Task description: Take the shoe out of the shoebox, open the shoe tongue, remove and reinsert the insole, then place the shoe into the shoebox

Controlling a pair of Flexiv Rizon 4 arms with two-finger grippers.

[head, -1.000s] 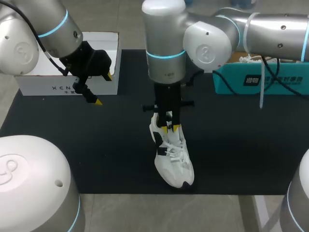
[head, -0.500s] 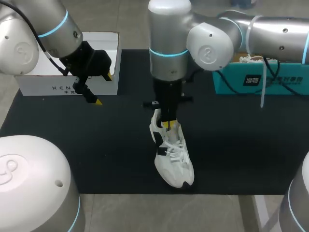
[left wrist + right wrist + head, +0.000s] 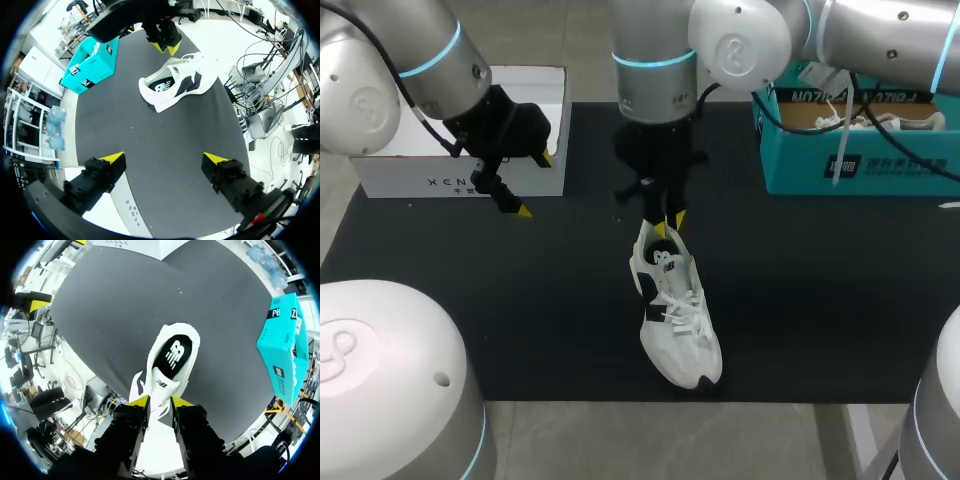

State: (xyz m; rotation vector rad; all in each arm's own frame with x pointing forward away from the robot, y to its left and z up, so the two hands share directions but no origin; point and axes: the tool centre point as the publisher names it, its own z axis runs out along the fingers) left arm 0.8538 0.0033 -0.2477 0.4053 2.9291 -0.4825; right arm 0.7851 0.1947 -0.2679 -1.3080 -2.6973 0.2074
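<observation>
A white sneaker (image 3: 677,315) lies on the black mat (image 3: 820,300), toe toward the table's front edge. Its dark insole (image 3: 174,356) shows inside the opening. My right gripper (image 3: 669,224) hangs just above the shoe's heel end and tongue, fingers slightly apart and open; in its wrist view the gripper (image 3: 161,401) frames the white tongue without clamping it. My left gripper (image 3: 534,184) stands wide open in front of the white shoebox (image 3: 520,120), holding nothing. From the left wrist, the gripper (image 3: 165,160) looks across bare mat at the sneaker (image 3: 175,85).
A teal shoebox (image 3: 860,150) at the back right holds another shoe with loose laces. The white shoebox stands at the back left corner of the mat. Bare mat lies on both sides of the sneaker.
My right gripper closed on the tongue area, then rose a little toward the back and parted its fingers. The sneaker stays in place. The left arm has not moved.
</observation>
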